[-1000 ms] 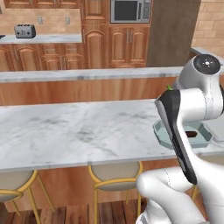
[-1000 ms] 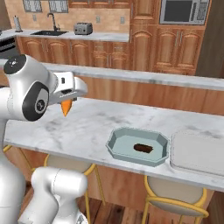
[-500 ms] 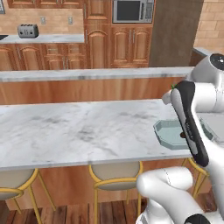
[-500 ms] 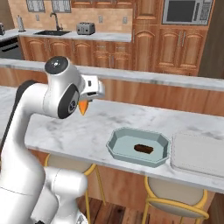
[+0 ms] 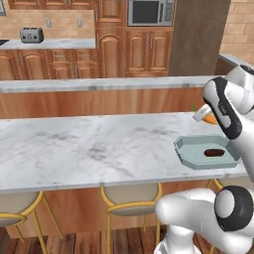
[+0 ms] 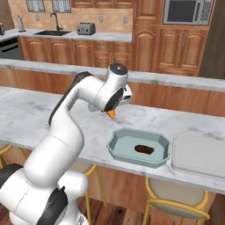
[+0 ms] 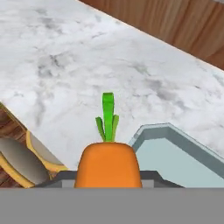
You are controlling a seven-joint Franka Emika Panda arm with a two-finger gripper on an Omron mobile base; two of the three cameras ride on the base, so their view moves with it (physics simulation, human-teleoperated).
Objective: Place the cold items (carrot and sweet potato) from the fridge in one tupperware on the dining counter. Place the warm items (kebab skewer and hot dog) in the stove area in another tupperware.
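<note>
My gripper (image 6: 114,107) is shut on an orange carrot (image 6: 111,114), whose point hangs down over the marble dining counter (image 6: 39,118), just left of a grey-green tupperware (image 6: 117,148). A dark brown sweet potato (image 6: 144,149) lies inside that tupperware. From the left base the carrot (image 5: 211,119) shows beside the gripper (image 5: 203,115), above the far edge of the tupperware (image 5: 184,150) with the sweet potato (image 5: 214,152) in it. The hand view looks along the carrot (image 7: 108,164), its green top pointing away from the gripper, with the tupperware's corner (image 7: 162,128) to the right. The kebab skewer and hot dog are out of view.
A paler, shallow tray-like container (image 6: 198,154) lies right of the tupperware. Yellow-framed stools (image 6: 176,197) (image 5: 131,198) stand under the counter's near edge. A raised wooden ledge (image 5: 99,85) runs behind the counter. Toaster (image 6: 86,28) and microwave (image 6: 186,11) sit on the far wall.
The arm has swung to the right with the carrot, from the left part of the counter to just beside the tupperware. The tupperware and sweet potato have stayed put.
</note>
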